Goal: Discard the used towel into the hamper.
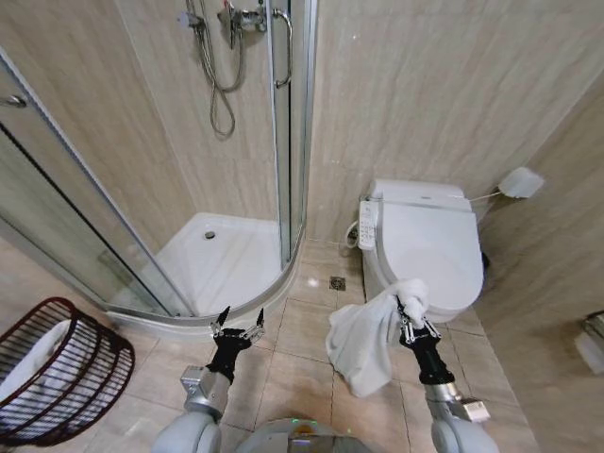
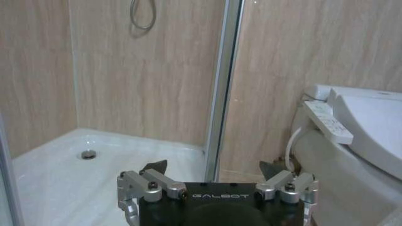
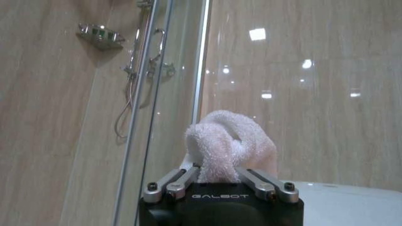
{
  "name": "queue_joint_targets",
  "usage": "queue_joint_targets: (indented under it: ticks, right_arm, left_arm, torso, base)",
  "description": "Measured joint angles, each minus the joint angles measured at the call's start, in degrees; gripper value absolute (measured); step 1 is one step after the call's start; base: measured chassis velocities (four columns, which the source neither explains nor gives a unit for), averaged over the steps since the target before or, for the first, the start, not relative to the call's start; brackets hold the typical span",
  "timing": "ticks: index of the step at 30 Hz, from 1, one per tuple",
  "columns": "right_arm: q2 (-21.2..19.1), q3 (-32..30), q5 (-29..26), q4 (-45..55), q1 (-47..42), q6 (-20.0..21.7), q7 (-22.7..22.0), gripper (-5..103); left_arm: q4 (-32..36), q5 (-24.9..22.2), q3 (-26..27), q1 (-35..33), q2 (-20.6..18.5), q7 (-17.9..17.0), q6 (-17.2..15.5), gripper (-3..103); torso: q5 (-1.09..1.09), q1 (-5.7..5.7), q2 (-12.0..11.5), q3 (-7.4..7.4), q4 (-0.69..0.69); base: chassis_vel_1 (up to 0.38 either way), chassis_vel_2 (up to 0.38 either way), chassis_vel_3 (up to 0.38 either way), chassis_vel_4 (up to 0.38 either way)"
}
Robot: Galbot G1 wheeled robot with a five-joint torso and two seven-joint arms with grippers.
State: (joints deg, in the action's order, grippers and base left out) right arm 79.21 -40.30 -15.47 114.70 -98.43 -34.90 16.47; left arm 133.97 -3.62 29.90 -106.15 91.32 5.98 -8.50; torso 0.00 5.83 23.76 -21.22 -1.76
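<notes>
Far left, on the floor tiles: the hamper [image 1: 58, 370], a dark-red ribbed wire basket, standing upright so its mouth faces up, with something white lying inside. It sits well apart from both my arms.

Behind it: the shower stall [image 1: 222, 260], with a curved glass door, a white tray with a round drain [image 2: 88, 154], and a hose hanging on the back wall.

Centre-left: my left gripper [image 1: 236, 330], held low over the tiles just in front of the shower's curved edge. Its fingers are spread wide, with nothing between them.

Centre: a small square floor drain [image 1: 338, 283] in the tiles between the shower and the toilet.

Centre-right: the towel [image 1: 366, 342], white and bunched. My right gripper [image 1: 410, 317] pinches it near the top; a knot of cloth rises above the fingers [image 3: 182, 181], and the rest hangs down on my left side of the arm, off the floor.

Right: the toilet [image 1: 429, 241], white, lid closed, with a control panel [image 1: 368, 225] on its side, just behind the towel.
</notes>
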Motion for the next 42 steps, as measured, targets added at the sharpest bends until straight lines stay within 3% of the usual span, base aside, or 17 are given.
queue_joint_targets:
  ticks: [42]
  right_arm:
    - [1.67,1.89,1.67,3.68,-1.45,-1.18,0.35,12]
  left_arm:
    - [0.0,0.0,0.0,0.0,0.0,0.0,0.0,99]
  torso:
    - [0.0,3.68,9.34,-5.63,0.0]
  base:
    - [0.0,0.0,0.0,0.0]
